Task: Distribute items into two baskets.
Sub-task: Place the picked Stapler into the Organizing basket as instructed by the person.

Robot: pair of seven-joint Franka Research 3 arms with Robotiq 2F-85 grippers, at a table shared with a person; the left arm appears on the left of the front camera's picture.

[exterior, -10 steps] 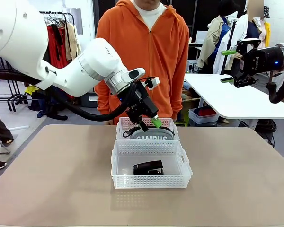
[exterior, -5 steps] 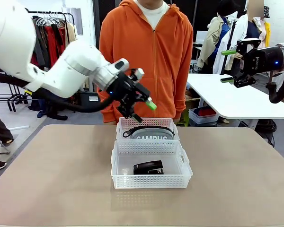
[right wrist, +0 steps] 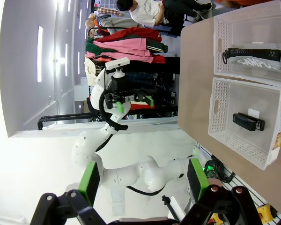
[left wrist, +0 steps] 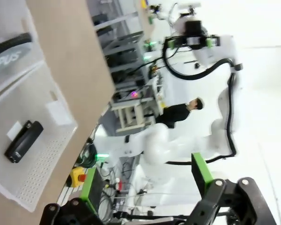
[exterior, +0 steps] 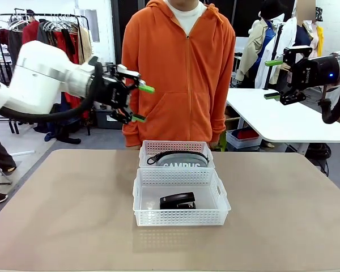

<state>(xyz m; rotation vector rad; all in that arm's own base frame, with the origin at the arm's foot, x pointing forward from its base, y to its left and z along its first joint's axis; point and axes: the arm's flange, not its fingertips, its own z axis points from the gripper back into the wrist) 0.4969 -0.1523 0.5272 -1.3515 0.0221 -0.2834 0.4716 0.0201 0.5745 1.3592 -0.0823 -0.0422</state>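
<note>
The stapler (exterior: 178, 200) is found in the near basket (exterior: 141, 204), the pencil case (exterior: 184, 160) in the basket at 12 o'clock (exterior: 149, 148). The stapler is judged rigid, best gripped across its sides. Both the left claw (exterior: 139, 102) and the right claw (exterior: 274, 79) are held open, empty.

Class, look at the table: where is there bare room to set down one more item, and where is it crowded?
The table is bare left of the two baskets, right of them, and along the near edge in front of the near basket. The middle is crowded: the near basket holds the stapler, the far basket the pencil case, and they sit rim to rim.
</note>
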